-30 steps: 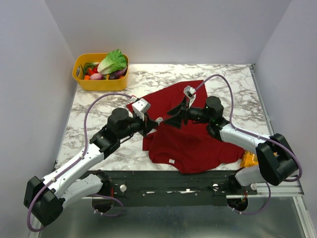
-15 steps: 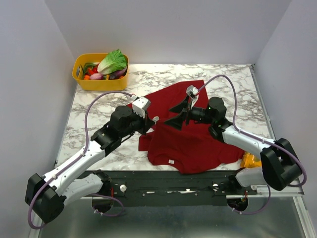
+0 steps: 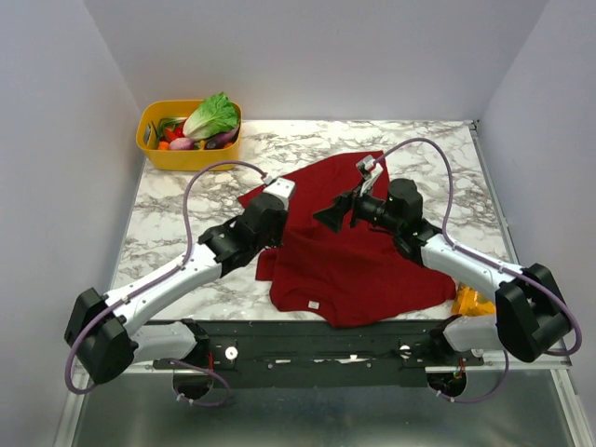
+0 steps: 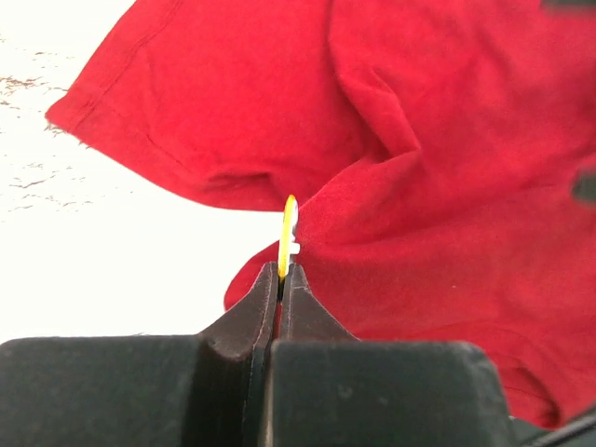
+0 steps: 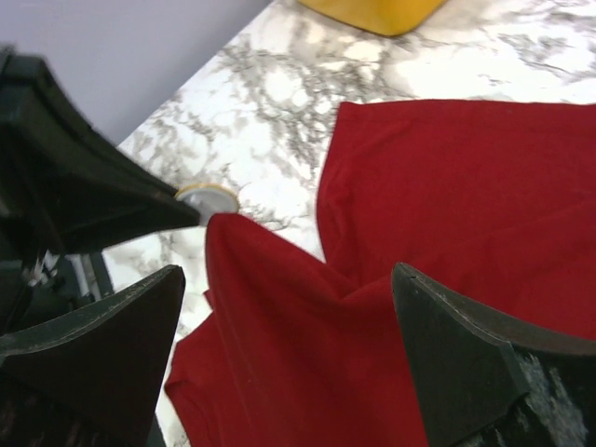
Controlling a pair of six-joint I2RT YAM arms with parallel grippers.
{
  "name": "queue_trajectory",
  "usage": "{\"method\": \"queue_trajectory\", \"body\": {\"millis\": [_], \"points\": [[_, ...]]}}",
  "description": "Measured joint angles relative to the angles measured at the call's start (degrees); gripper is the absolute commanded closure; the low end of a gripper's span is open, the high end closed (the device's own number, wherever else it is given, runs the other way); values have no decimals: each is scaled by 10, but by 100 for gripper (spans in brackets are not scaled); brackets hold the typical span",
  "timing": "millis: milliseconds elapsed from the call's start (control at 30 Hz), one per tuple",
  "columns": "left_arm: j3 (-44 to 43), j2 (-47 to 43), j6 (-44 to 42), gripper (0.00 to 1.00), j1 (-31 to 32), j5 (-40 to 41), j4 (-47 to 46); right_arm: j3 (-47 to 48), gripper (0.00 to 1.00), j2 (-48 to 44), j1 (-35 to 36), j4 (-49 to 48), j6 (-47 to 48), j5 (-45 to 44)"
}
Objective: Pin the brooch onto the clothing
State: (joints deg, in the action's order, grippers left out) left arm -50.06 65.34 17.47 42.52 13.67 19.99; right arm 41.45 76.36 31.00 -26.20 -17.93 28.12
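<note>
Golden-yellow and seen edge-on, the brooch is pinched between the closed fingers of the left gripper, just beside the tip of a raised fold in the dark red T-shirt. The right gripper hovers opposite, over that same fold, with its jaws spread wide. Both arms reach in from the near edge with their wrists facing each other above the shirt's left side on the marble table. A yellow basket of vegetables stands at the far left corner.
</note>
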Motion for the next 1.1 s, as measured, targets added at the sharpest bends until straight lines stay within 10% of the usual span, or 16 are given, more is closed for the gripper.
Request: {"method": "queue_trajectory", "body": {"millis": [367,467,700,800,1100], "points": [[-68,144,-10,100,130,178,65,19,0,-12,-19,96,-11,-143],[-68,147,-23,90,144,191,68,18,0,-12,-40,112,-25,-148],[-60,120,-74,19,160,148,37,9,0,-12,-89,127,-52,-143],[-53,90,-80,5,160,129,16,6,0,-12,-97,128,-55,-135],[-58,5,-77,1,123,73,-35,6,0,-12,-108,129,-55,-116]]}}
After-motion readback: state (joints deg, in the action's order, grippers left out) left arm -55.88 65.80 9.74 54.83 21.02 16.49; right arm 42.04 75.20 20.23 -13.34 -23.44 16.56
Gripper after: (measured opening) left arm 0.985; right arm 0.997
